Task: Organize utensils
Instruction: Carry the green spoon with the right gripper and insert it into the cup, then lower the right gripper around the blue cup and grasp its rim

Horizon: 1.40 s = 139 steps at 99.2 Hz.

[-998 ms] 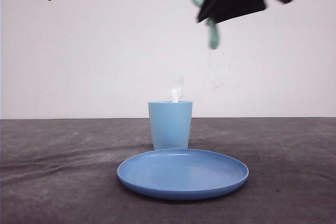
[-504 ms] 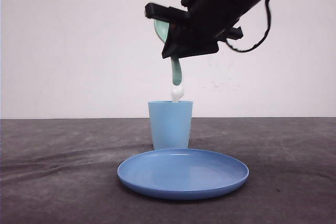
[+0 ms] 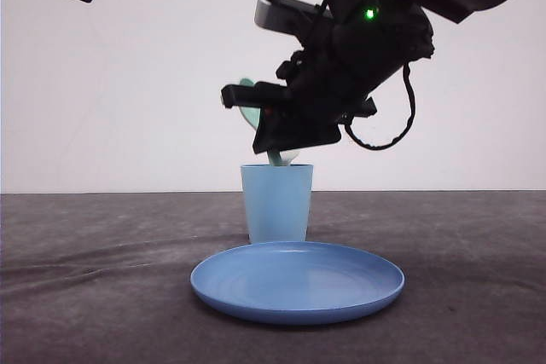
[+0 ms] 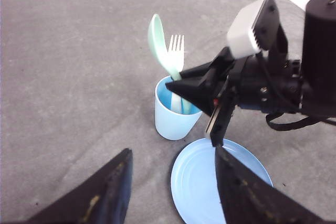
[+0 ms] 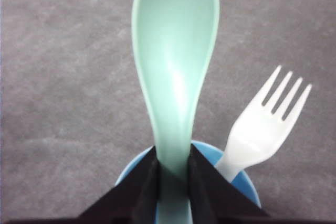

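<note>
The right hand (image 3: 275, 138) is hovering at the centre of the front view, directly above the light blue cup (image 3: 276, 203), its fingers (image 5: 144, 184) clamping the handle of the mint-green spoon (image 5: 176, 77). The spoon is standing bowl-up, its handle end dipping into the cup's mouth. The white fork (image 4: 177, 53) is standing tines-up in the same cup, just beside the spoon. The round blue plate (image 3: 297, 281) is lying on the grey counter (image 3: 102, 279) in front of the cup. The left hand (image 4: 170, 182) is hanging at the upper left of the front view, its fingers spread apart and holding nothing.
</note>
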Each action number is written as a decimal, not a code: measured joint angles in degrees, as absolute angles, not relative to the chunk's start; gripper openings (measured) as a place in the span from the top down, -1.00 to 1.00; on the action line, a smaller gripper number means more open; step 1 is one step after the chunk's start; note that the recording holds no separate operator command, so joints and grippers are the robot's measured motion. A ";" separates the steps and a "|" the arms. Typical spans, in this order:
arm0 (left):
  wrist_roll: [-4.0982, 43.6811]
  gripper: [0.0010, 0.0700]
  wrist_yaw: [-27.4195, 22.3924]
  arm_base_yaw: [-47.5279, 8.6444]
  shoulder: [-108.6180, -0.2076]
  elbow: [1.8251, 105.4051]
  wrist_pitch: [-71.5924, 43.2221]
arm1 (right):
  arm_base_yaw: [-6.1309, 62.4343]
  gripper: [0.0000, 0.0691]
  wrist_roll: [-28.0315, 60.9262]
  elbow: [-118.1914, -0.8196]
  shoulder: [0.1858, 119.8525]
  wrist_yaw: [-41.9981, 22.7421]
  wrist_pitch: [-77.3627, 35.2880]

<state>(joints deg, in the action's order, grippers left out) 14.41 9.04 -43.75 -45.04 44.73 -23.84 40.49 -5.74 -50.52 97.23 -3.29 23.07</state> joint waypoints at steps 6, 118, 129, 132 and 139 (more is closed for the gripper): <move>14.41 0.17 9.04 -43.75 -45.04 44.73 -23.88 | 40.49 0.81 -5.74 -50.52 97.54 -3.29 23.05; 14.39 0.17 9.04 -43.75 -45.04 44.73 -24.21 | 41.58 -0.97 -10.81 -50.52 67.88 -1.58 -10.39; 14.39 0.17 9.04 -43.75 -45.04 44.73 -24.21 | 42.83 -0.97 -12.67 -50.52 69.19 -1.61 -13.47; 14.39 0.17 9.04 -43.77 -45.04 44.73 -24.21 | 43.16 -0.97 -13.28 -50.52 69.82 -1.72 -13.61; 14.39 0.17 9.04 -43.77 -45.04 44.73 -24.21 | 43.53 -0.97 -14.52 -50.52 71.64 -1.76 -13.93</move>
<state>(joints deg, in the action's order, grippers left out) 14.39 9.04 -43.77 -45.04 44.73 -24.21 43.53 -14.52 -50.52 71.64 -1.76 -13.93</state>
